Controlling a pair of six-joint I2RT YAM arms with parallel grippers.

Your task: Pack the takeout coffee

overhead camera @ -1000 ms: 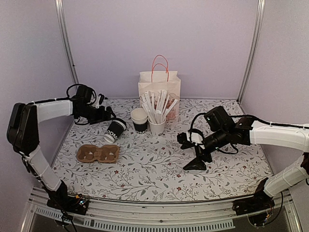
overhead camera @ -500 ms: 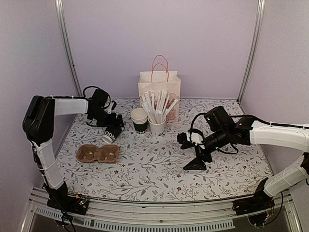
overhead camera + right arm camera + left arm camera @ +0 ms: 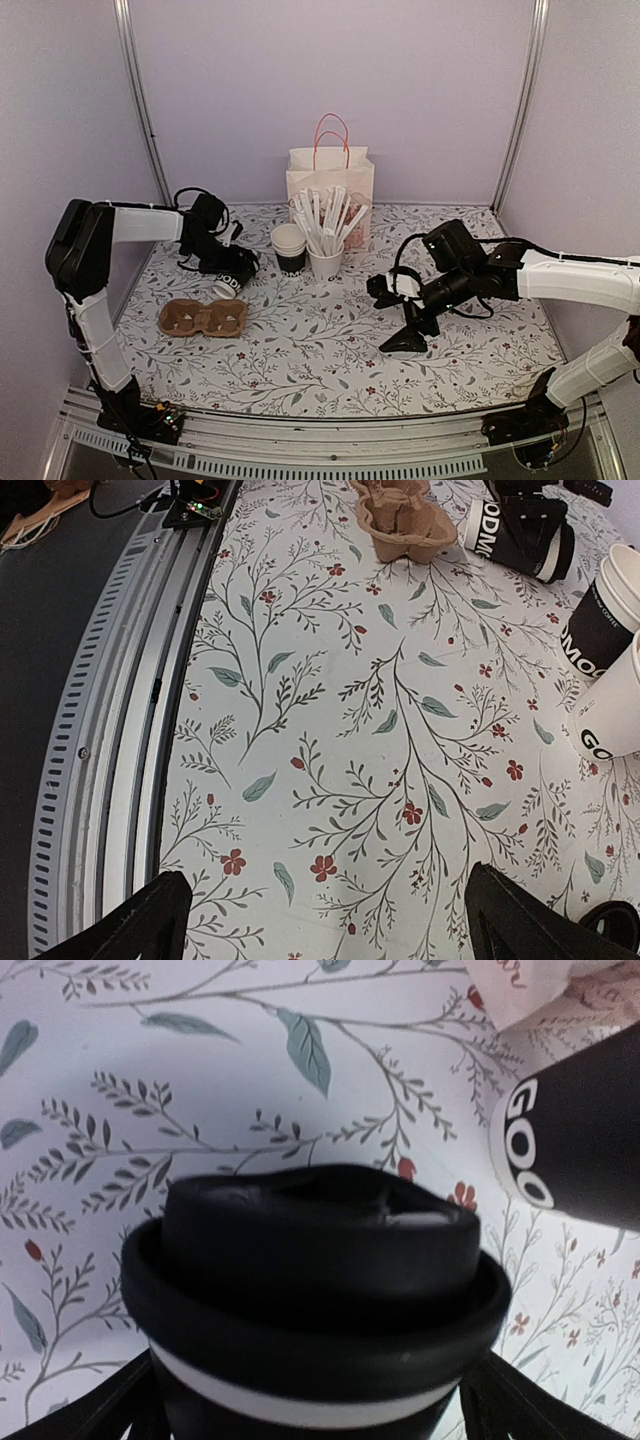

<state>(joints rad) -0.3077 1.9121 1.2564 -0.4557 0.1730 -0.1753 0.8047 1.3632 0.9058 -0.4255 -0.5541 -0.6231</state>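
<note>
There are one lidded coffee cup (image 3: 233, 278), one cardboard carrier (image 3: 203, 318), one paper bag (image 3: 330, 180), one stack of cups (image 3: 289, 247) and one cup of sticks (image 3: 326, 263).

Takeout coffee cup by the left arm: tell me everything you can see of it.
The takeout coffee cup is a small black paper cup with white lettering, a white rim band and a black plastic lid, fitted on. It lies on its side on the floral table, base towards the cardboard carrier close beside it. The left claw straddles its lid end, jaws wide; whether it touches is unclear.

Lidded black cup (image 3: 232, 276), on its side
</note>
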